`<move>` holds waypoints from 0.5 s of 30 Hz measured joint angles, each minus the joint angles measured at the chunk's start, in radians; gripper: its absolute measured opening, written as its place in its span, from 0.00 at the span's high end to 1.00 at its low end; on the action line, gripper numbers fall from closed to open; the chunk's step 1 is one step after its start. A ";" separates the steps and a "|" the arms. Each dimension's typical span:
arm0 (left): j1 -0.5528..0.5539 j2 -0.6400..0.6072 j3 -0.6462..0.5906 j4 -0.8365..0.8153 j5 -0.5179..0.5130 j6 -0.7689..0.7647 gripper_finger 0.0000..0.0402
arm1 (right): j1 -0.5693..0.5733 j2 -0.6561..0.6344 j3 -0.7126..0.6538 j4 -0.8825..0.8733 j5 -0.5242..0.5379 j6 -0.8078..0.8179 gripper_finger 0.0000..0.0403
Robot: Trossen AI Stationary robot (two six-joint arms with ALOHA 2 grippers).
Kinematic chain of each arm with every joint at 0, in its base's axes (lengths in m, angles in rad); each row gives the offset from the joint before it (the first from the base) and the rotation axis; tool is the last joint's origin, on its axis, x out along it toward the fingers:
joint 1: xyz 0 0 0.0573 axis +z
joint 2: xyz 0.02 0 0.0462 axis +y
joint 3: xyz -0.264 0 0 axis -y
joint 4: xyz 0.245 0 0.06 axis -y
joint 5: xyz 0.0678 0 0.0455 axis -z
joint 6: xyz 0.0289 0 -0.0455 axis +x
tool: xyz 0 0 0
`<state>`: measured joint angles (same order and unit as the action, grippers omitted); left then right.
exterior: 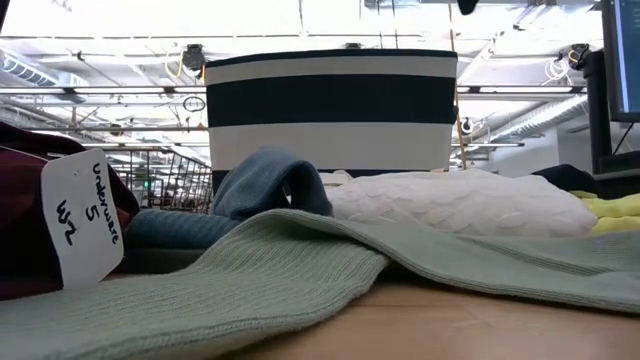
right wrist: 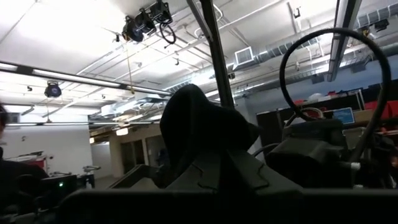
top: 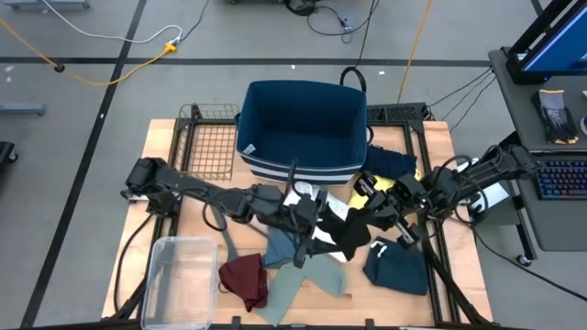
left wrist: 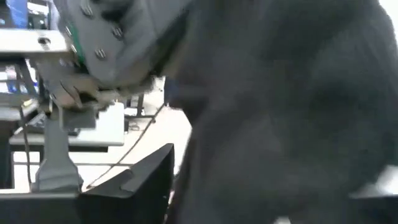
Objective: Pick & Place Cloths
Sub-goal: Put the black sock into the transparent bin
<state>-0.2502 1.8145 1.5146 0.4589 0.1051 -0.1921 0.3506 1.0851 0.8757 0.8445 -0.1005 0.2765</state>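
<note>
A black cloth [top: 348, 234] sits bunched between my two grippers near the table's middle. My left gripper [top: 310, 222] reaches it from the left, and the black cloth [left wrist: 292, 118] fills most of its wrist view. My right gripper [top: 376, 213] comes from the right, shut on the black cloth [right wrist: 199, 130], which stands up before its camera. Around them lie a white cloth [top: 316, 197], yellow cloth [top: 387, 188], navy cloth [top: 390, 163], dark teal cloth [top: 396, 266], blue cloth [top: 280, 247], grey-green cloth [top: 293, 284] and maroon cloth [top: 246, 278]. Neither gripper shows in the low view. My right gripper holds the black cloth by a bunched fold [right wrist: 205, 155] that rises between its fingers; they come slanting from the table's right. The gripper's own body hides the contact itself. The rest of the cloth [top: 353, 240] hangs down toward the table.
A navy basket with white stripes [top: 303, 128] stands open at the far middle. A wire rack [top: 206, 142] is far left and a clear plastic bin [top: 179, 275] near left. In the low view the grey-green cloth [exterior: 300, 270] and a tagged maroon cloth [exterior: 30, 200] lie nearest.
</note>
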 joint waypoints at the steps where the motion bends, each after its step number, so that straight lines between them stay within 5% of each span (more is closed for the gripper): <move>1: 0.004 0.000 0.000 -0.001 0.000 0.000 0.42 | -0.004 0.008 0.000 0.010 -0.001 0.003 1.00; 9: 0.022 0.000 0.000 -0.011 0.166 -0.001 0.93 | -0.037 0.027 0.000 0.025 -0.001 0.025 1.00; 15: 0.023 -0.013 0.000 -0.100 0.294 -0.150 0.99 | -0.044 0.008 0.000 0.021 -0.008 0.027 0.98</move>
<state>-0.2274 1.8012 1.5146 0.3585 0.3989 -0.3423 0.3069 1.0927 0.8757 0.8652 -0.1087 0.3031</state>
